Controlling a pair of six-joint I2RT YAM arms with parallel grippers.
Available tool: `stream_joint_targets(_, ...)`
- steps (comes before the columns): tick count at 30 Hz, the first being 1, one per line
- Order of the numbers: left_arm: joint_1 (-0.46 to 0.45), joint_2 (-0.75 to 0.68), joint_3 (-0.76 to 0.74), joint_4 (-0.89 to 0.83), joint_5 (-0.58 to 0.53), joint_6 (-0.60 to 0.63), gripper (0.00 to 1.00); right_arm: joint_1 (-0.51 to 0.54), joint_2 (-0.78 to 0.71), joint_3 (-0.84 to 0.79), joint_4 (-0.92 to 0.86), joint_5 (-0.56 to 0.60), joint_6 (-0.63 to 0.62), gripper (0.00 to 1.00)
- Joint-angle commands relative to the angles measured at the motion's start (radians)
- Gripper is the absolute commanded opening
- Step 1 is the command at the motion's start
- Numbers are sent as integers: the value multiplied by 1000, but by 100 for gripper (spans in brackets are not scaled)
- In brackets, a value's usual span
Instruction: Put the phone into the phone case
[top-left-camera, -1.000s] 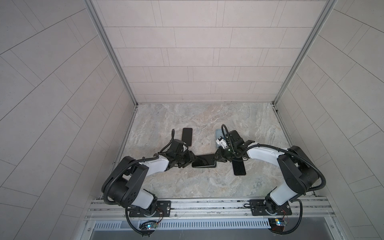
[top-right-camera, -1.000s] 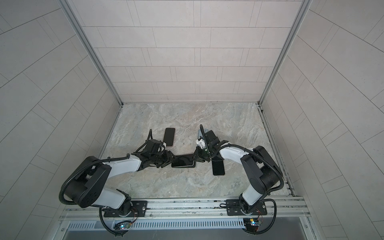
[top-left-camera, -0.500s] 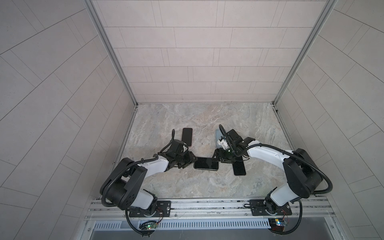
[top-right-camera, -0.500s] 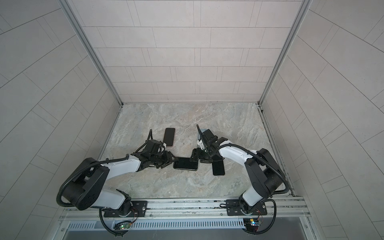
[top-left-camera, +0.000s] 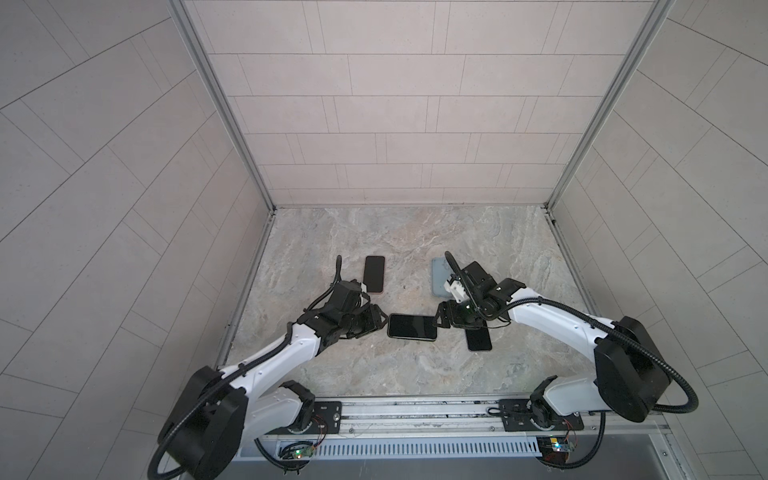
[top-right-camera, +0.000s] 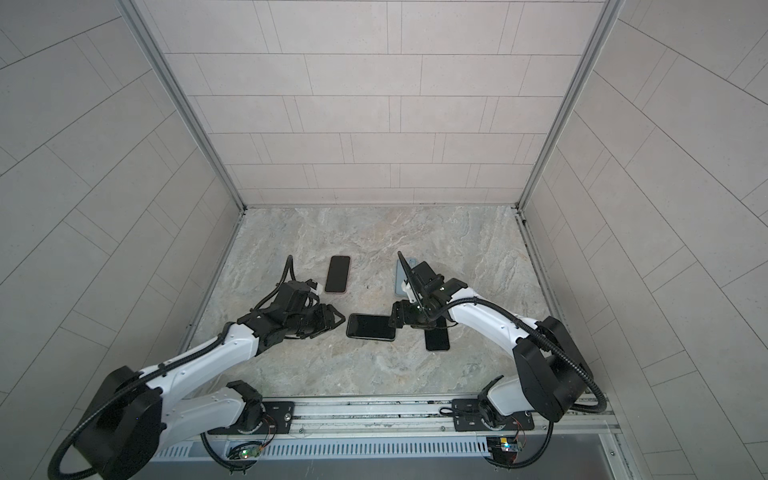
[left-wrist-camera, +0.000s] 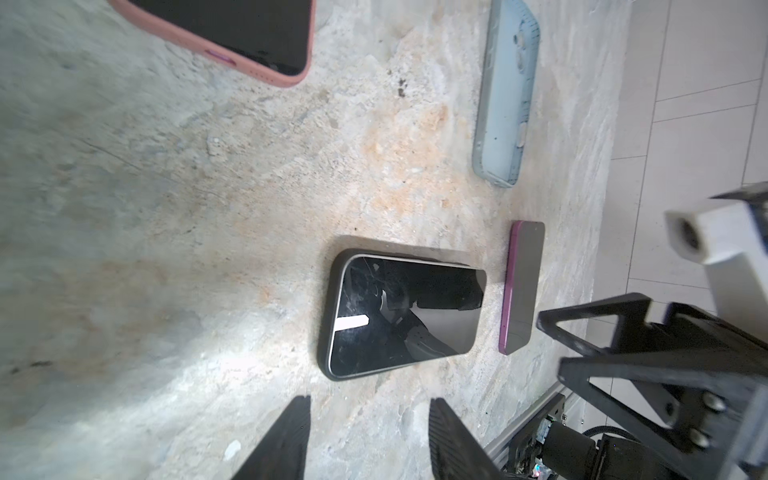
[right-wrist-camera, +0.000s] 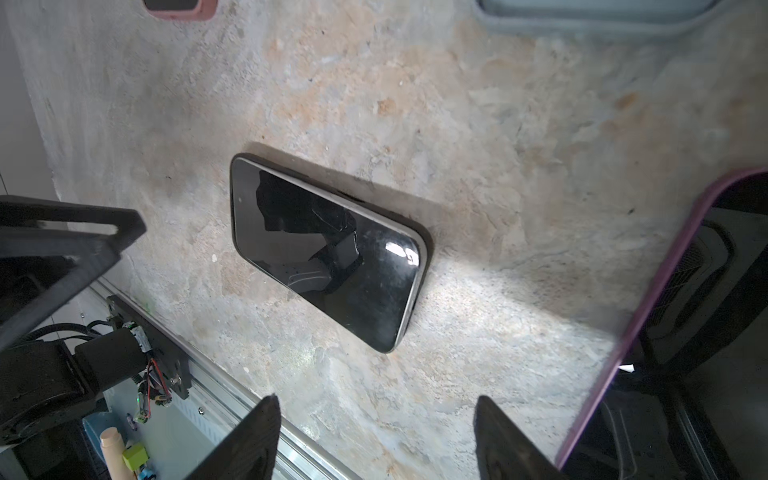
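A dark-screened phone (top-left-camera: 411, 327) (top-right-camera: 371, 327) with a silvery rim lies flat, screen up, seated in a black phone case whose dark edge shows around it (left-wrist-camera: 328, 316) (right-wrist-camera: 428, 253). My left gripper (top-left-camera: 380, 322) (left-wrist-camera: 370, 409) is open just left of the phone, apart from it. My right gripper (top-left-camera: 440, 318) (right-wrist-camera: 376, 403) is open just off the phone's right end, with bare floor between its fingers. Neither gripper holds anything.
A purple phone (top-left-camera: 478, 338) (left-wrist-camera: 523, 286) lies under the right wrist. An empty blue-grey case (top-left-camera: 437, 278) (left-wrist-camera: 505, 95) lies behind it. A phone in a pink case (top-left-camera: 374, 274) (left-wrist-camera: 232, 37) lies behind the left gripper. Side walls and a front rail enclose the marble floor.
My right gripper has opened and drawn back from the phone's right end. The phone has slid slightly right and lies flat. The left gripper has eased off its left end.
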Motion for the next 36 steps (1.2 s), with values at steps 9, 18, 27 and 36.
stream_joint_targets(9, -148, -263, -86, -136, -177, -114, 53, 42, 148, 2, 142, -99, 102, 74)
stream_joint_targets(18, -244, -372, -116, -131, -302, -191, 53, 45, 80, 69, 3, -2, 73, 73)
stream_joint_targets(27, -222, -239, -39, 11, -354, -80, 54, 46, 23, 31, 17, 37, 102, 72)
stream_joint_targets(36, -119, 69, -4, 180, -200, 10, 57, 73, -13, -16, 53, 81, 149, 72)
